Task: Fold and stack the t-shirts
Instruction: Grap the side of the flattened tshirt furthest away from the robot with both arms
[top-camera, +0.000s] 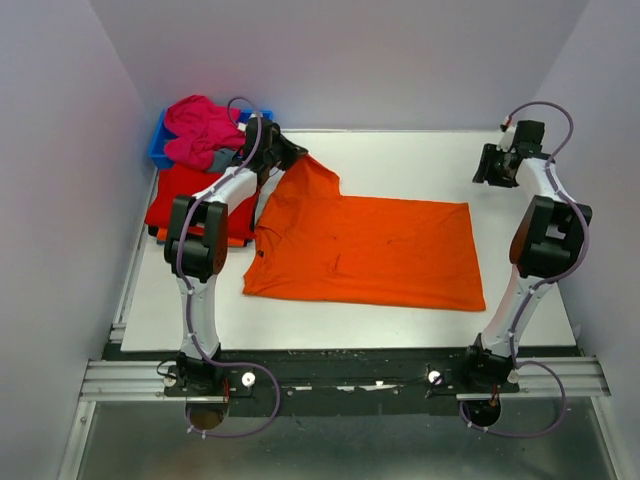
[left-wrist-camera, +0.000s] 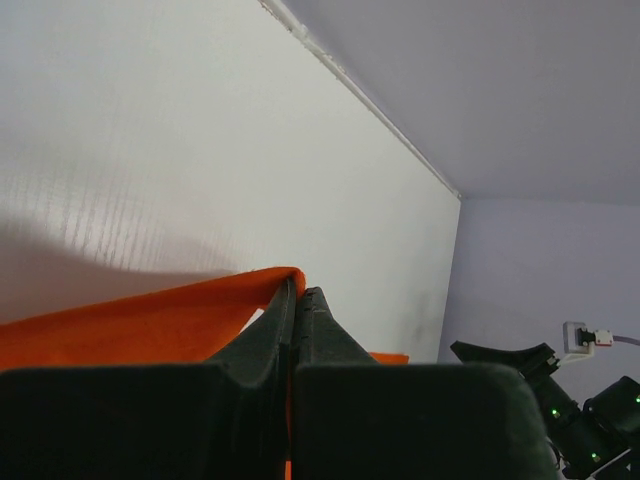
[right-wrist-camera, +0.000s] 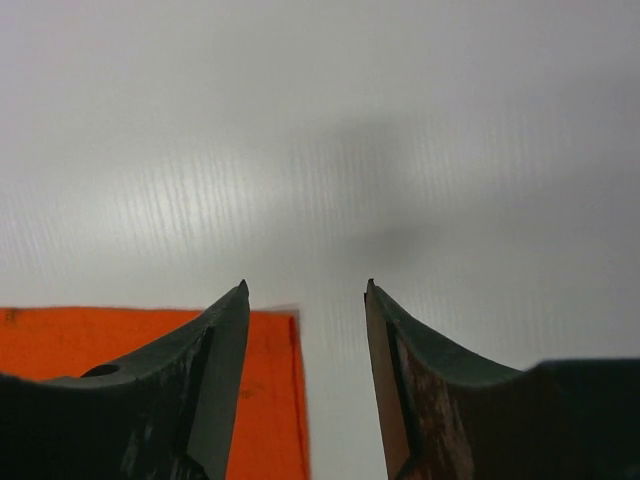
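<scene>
- Orange t-shirt (top-camera: 380, 250): spread on table (top-camera: 400, 160); 11 o'clock corner lifted.
- Left gripper (left-wrist-camera: 303, 290): wrist view alone shows jaws clamped on that cloth.
- Right gripper (right-wrist-camera: 305, 285): jaws parted, empty, at shirt's 2 o'clock.

The top camera looked steeply down from above and behind the arm bases, wide enough to take in the whole counter (top-camera: 400, 160) and both arms. The left wrist camera sat just behind the left end effector (left-wrist-camera: 297, 295), aimed low across the counter toward the right arm (left-wrist-camera: 570, 415). The right wrist camera looked close down at the counter past the right end effector (right-wrist-camera: 305, 290). All three views shared the orange shirt (top-camera: 380, 250) and the counter around it.
</scene>
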